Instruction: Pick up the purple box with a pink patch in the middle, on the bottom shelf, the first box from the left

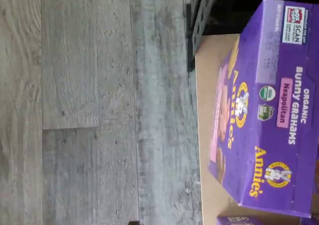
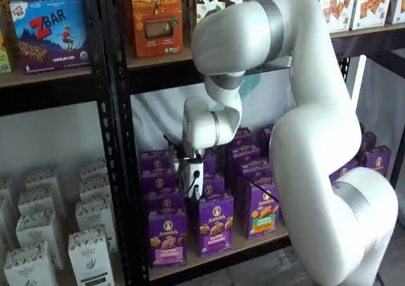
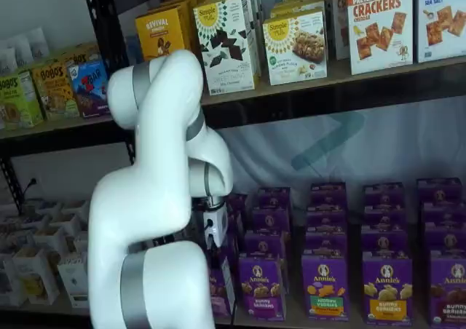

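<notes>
Lower left of the rows in a shelf view, your purple box sits tight against its neighbour; gripper could snag that one. Can't tell the fingers' state.

1 white gripper with 2 black fingers hangs in a shelf view. Just below it stand 3 front-row cartons: 1 small upright purple cardboard carton with a pink band, 1 purple-banded carton and 1 carton with an orange-and-green patch. More purple cartons file back behind each, but the arm hides too many to count.

Off to the gripper's side, past the black upright, stand at least 8 white paper cartons in 2 files of 4. Above the gripper sit 1 blue ZBar box and 1 orange box.

The wrist view holds 1 whole purple carton and 1 corner of a 2nd.
</notes>
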### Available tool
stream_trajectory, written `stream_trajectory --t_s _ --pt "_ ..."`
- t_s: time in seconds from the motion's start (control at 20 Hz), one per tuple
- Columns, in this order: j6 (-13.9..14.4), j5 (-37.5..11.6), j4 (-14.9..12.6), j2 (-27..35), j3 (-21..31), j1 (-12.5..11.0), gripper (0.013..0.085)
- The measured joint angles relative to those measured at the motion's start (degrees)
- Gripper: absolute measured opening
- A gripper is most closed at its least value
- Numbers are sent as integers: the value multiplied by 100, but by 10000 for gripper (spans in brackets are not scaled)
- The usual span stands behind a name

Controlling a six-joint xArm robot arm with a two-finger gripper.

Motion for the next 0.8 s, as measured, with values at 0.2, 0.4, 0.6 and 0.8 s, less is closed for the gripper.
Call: stream_trajectory --t_s 0.2,0.4,0.6,0.8 --pt "373 -46 -403 17 -30 12 850" --pt "470 -19 -488 49 -80 34 850" --pt "472 -68 -455 104 -122 65 850" --pt "433 -302 -365 196 -136 115 850"
